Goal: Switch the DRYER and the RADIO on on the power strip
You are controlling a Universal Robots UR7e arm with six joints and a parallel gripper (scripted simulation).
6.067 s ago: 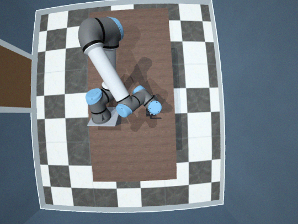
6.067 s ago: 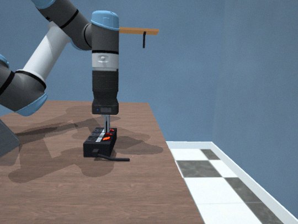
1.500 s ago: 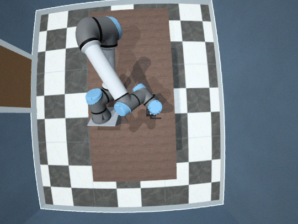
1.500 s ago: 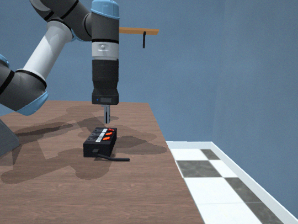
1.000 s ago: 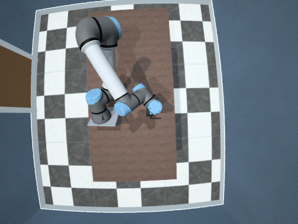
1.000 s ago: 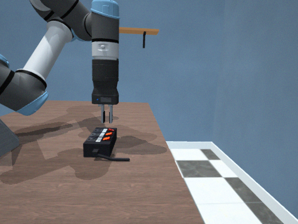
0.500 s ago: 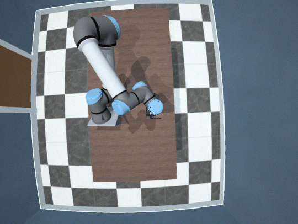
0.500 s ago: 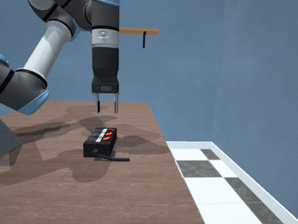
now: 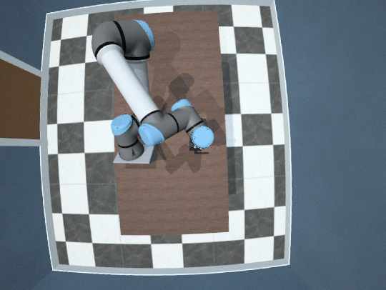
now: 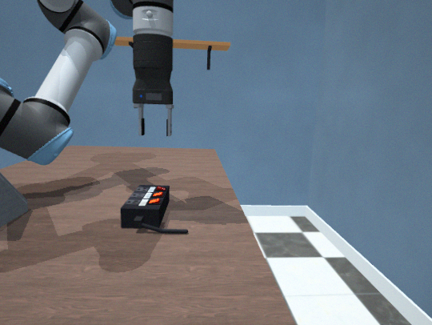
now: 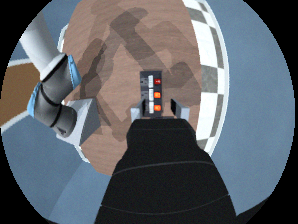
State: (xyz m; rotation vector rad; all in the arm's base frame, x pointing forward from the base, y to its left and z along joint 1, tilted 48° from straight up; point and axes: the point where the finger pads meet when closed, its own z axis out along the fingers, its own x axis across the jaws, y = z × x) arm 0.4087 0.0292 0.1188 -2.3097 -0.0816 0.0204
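Gripper: the gripper (image 10: 155, 129) hung high above the table, pointing straight down, with its two fingers (image 10: 141, 125) spread wide apart and nothing between them.
Gripper position: it stood well clear of the power strip, above it and a little toward the far side in the exterior view; in the wrist view its dark body (image 11: 162, 183) filled the lower half of the picture, with the strip showing just beyond the fingertips.
Power strip: the black power strip (image 10: 145, 207) lay flat on the wooden table (image 10: 192, 264), right way up, near the table's right edge as the exterior view shows it.
Switches: a row of three rocker switches (image 10: 157, 194) ran along one side of the strip's top; the two nearer ones glowed bright orange-red, and the far one looked darker red.
Labels: white label patches (image 10: 146, 197) sat beside the switches; their writing was too small to read.
Sockets: dark outlets (image 10: 134, 198) lined the other side of the strip's top.
Cord: a short black cord stub (image 10: 166, 230) stuck out from the strip's near end and lay on the table.
Arm: the grey and white arm (image 9: 125, 76) with blue joint caps reached from its grey base plate (image 9: 151, 157) across the table; from the top view the wrist hid most of the strip.
Floor: checkered tiles (image 9: 257, 107) surrounded the table.
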